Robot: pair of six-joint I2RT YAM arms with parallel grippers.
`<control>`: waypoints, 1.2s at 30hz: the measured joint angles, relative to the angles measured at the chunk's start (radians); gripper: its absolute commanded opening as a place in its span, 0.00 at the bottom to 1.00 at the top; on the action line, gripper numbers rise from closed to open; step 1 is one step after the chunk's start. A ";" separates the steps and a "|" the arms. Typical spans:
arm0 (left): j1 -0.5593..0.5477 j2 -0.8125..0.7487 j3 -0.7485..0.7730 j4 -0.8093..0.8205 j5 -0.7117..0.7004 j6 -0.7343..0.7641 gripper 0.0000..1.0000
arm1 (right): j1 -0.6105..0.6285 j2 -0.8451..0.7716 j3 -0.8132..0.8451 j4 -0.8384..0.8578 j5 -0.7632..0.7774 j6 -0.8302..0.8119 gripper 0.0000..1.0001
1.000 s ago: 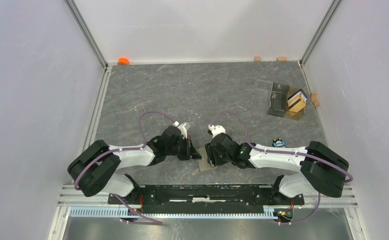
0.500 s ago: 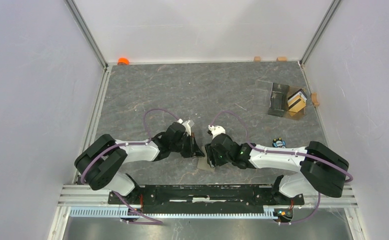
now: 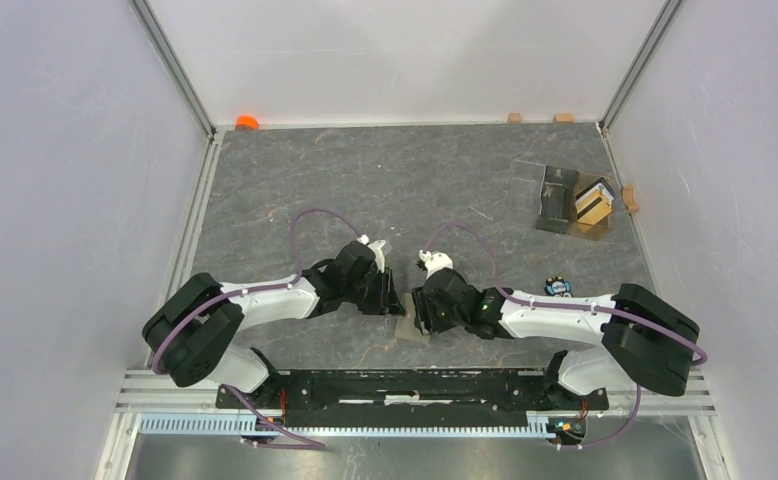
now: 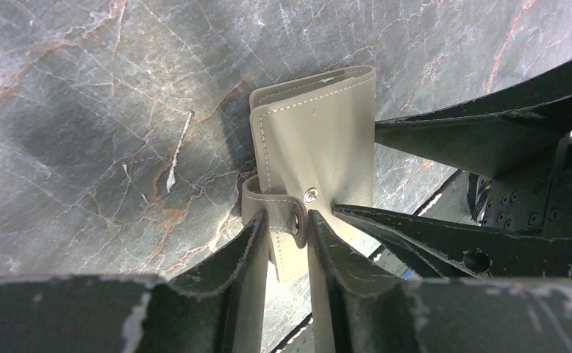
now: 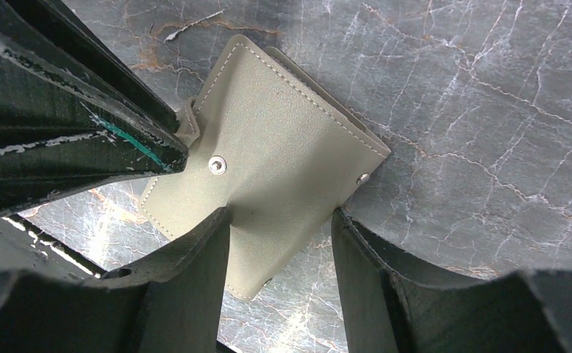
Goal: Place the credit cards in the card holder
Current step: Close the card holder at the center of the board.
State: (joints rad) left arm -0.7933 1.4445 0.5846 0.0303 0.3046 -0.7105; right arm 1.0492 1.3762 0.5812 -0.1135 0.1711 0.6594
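The small flat olive-khaki card holder (image 3: 408,328) lies on the grey marbled table (image 3: 365,180) at the lower centre of the overhead view, in the same spot as a second ago. Both arms meet over it.

The left arm has shifted since then. Its wrist sits a little higher and further right, and its purple cable arches higher. The left gripper (image 4: 287,218) is open only a little. The card holder's snap-buttoned tab flap (image 4: 289,220) lies in the narrow gap, not visibly pinched.

The right arm has barely moved. The right gripper (image 5: 280,213) stands wide, one fingertip on the holder's face and the other at its edge. I cannot tell whether it is clamping.

The tan-gold credit cards (image 3: 594,208) stand unmoved in a clear plastic box (image 3: 555,195) at the upper right, well apart from the holder.
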 measured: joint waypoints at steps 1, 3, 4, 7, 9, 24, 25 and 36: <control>0.000 0.000 0.000 -0.002 0.000 0.002 0.36 | 0.000 0.000 0.000 0.000 0.000 0.000 0.56; 0.000 -0.002 0.000 -0.006 -0.001 0.002 0.38 | 0.000 0.000 0.000 0.000 0.000 0.002 0.56; 0.000 -0.006 0.000 -0.009 -0.004 0.002 0.38 | 0.000 0.000 0.000 0.000 0.000 0.002 0.57; 0.000 -0.019 0.000 -0.021 -0.014 0.002 0.32 | 0.000 0.000 0.000 0.000 0.000 0.002 0.57; 0.000 -0.031 0.000 -0.028 -0.016 0.002 0.32 | 0.000 0.000 0.000 0.000 0.000 0.002 0.56; 0.000 -0.104 0.005 -0.112 -0.048 0.006 0.28 | 0.000 0.002 0.000 0.000 0.000 0.002 0.57; 0.000 -0.104 0.005 -0.115 -0.052 0.008 0.28 | 0.000 0.002 0.000 0.000 0.000 0.002 0.57; 0.000 -0.119 0.011 -0.134 -0.077 0.010 0.32 | 0.000 0.003 0.000 0.002 0.000 0.002 0.56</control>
State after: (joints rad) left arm -0.7933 1.3254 0.5961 -0.1032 0.2279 -0.7002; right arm 1.0496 1.3792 0.5812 -0.1120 0.1707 0.6613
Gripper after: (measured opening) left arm 0.317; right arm 0.570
